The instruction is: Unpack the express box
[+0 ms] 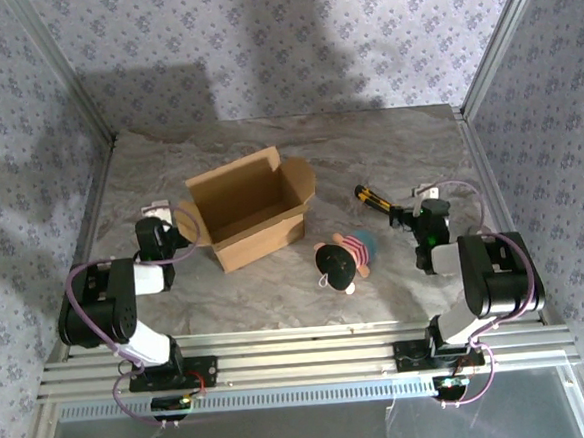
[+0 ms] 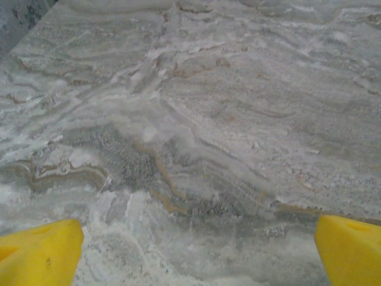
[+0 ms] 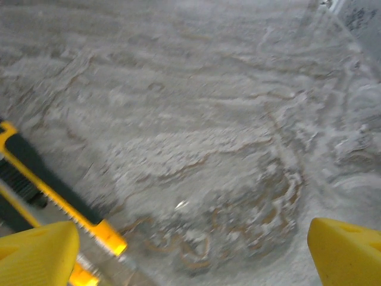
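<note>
Express box [image 1: 251,210] is parked left of centre on the table [image 1: 398,151], flaps open, nothing seen inside. Left hand [image 1: 164,216] is held apart and empty just beside it, so a flap could get snagged. Plush toy [image 1: 343,258] is out already. Knife [image 1: 376,197] could probably get knocked by the spread, empty right hand [image 1: 426,202].

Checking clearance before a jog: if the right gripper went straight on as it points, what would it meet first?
Probably the bare table; the right gripper is open, and the utility knife lies off to one side of its line.
</note>
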